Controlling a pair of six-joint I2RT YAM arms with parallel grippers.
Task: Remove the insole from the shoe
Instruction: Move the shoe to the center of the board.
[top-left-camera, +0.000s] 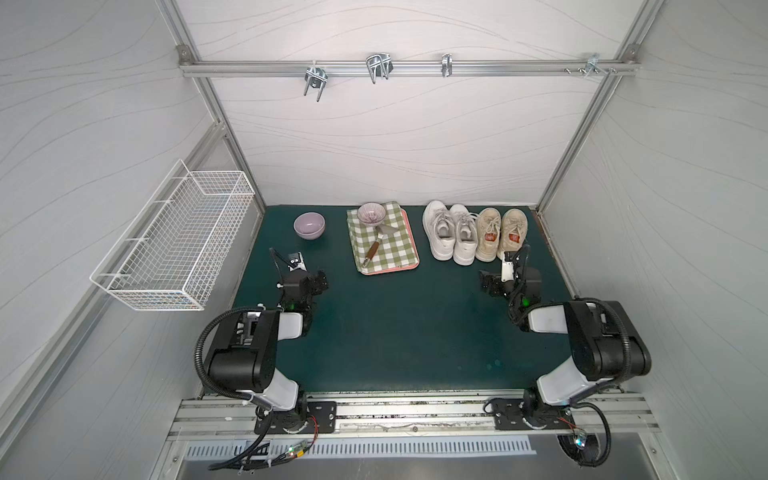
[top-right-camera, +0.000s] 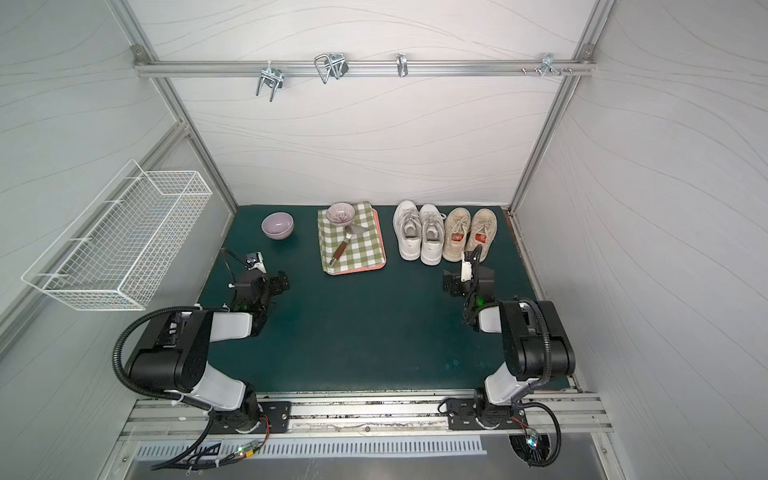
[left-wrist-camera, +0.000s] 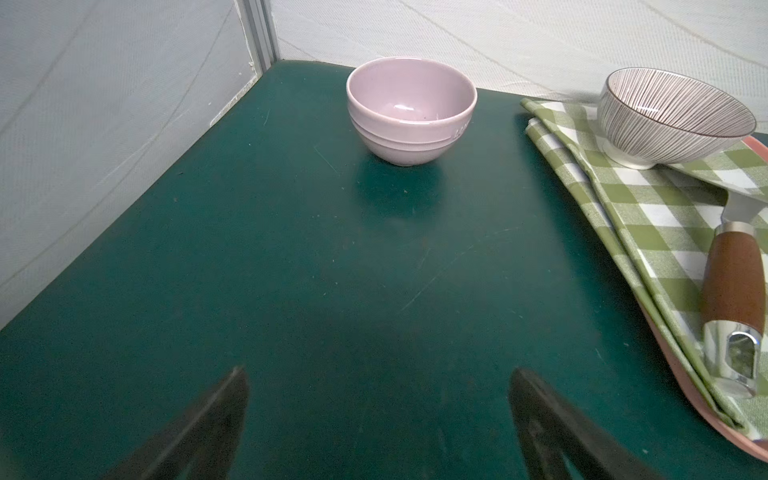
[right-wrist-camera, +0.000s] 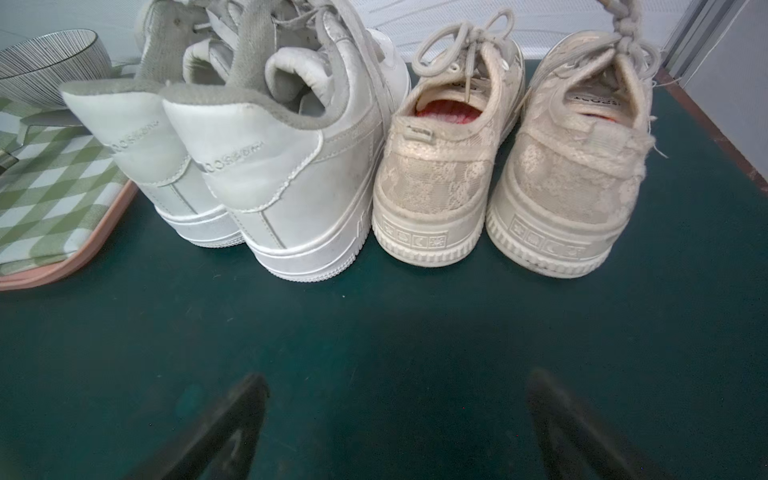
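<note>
- 4 shoes are sitting in a row at the back of the green table, with their heels facing the arms.
- 2 white shoes are standing on the left of the row, and 2 beige shoes are standing just beside them on the right.
- 1 red insole is lying inside a beige shoe, and a bit of red is showing inside the other beige shoe too.
- 1 arm's right gripper is hanging low near the beige heels, not touching them. Its fingers are spreading wide apart and holding nothing.
- 1 more, the left gripper, is pointing at a pink bowl well apart from it. Its fingers are spreading wide too, and holding nothing.
- 1 striped bowl and a brown-handled tool are lying on a green checked cloth. This cloth is covering a pink tray between the pink bowl and the white shoes.
- 1 white wire basket is hanging on the left wall.
</note>
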